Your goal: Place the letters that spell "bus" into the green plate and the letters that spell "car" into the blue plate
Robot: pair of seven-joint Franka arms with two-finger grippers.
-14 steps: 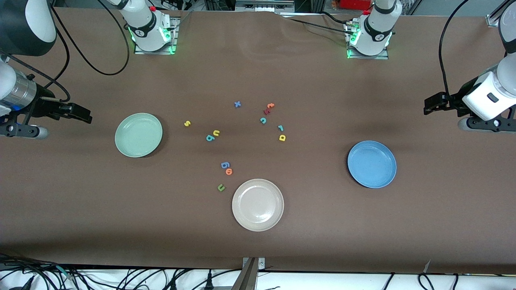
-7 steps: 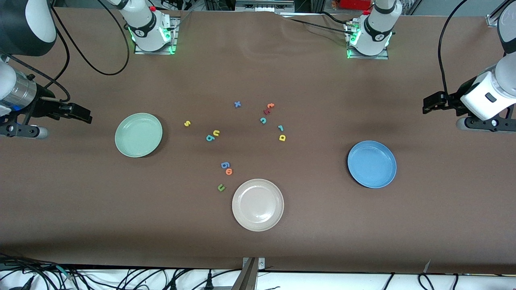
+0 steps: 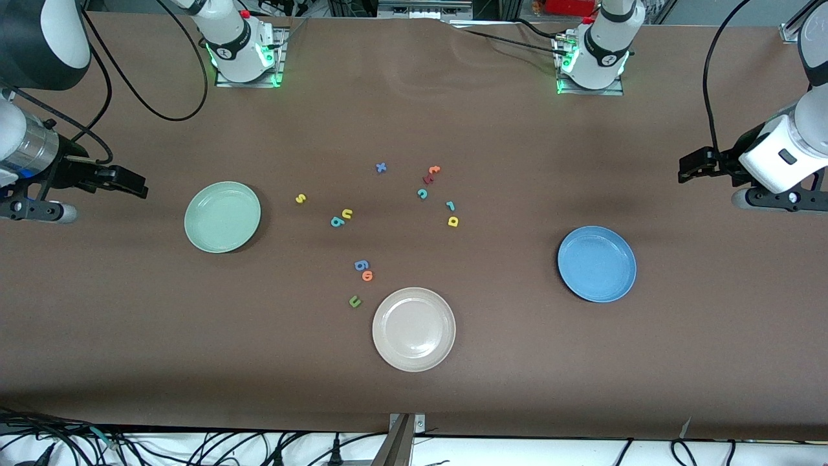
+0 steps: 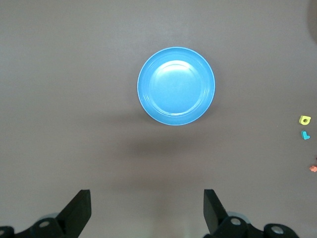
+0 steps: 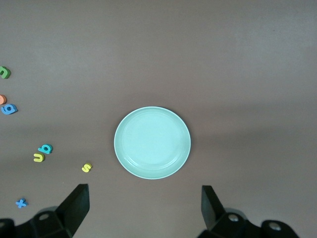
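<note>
Front view: both plates bare; left gripper (image 3: 687,170) and right gripper (image 3: 137,186) hang wide, empty; approach the tiny yellow foam s (image 3: 300,199) vertically, fingers narrowed.

The green plate (image 3: 222,217) lay toward the right arm's end of the table, the blue plate (image 3: 597,263) toward the left arm's end. The letters (image 3: 388,220) lay scattered between them. A third plate (image 3: 414,329) sat nearest the front camera, just beside the letters.
</note>
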